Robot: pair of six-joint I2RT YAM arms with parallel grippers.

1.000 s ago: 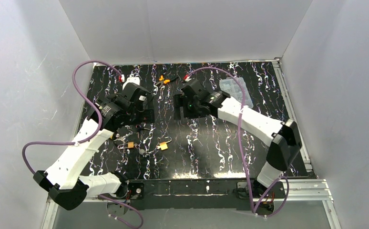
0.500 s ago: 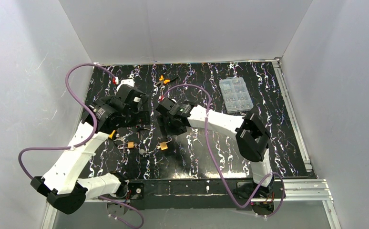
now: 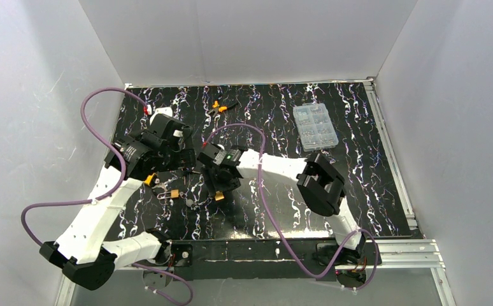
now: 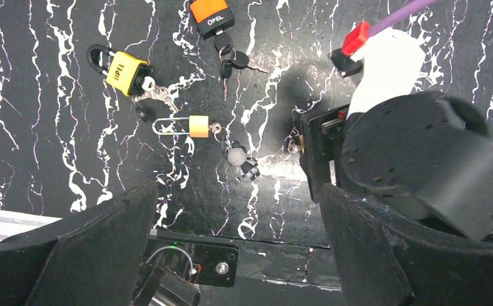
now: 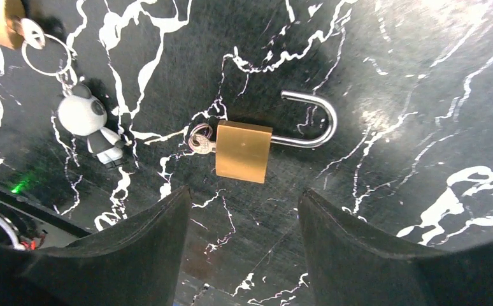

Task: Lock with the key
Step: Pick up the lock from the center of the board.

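The right fingers (image 5: pixel 148 248) stand apart, empty, hovering over the brass padlock (image 5: pixel 244 152), which lies flat on the counter (image 5: pixel 390 191). The left fingers (image 4: pixel 104 242) gape wide, also empty. Locking looks unstarted: the shackle (image 5: pixel 314 121) is open and the key (image 5: pixel 200 143) sits at the body's base. How deep the key sits is unclear.

Black marbled table (image 3: pixel 371 166) bears a brass padlock (image 5: pixel 244 152) and parts box (image 3: pixel 315 126).

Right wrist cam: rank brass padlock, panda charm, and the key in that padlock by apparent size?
Largest to smallest:
1. brass padlock
2. panda charm
3. key
All lie flat on the table, so nearness shouldn't skew it.
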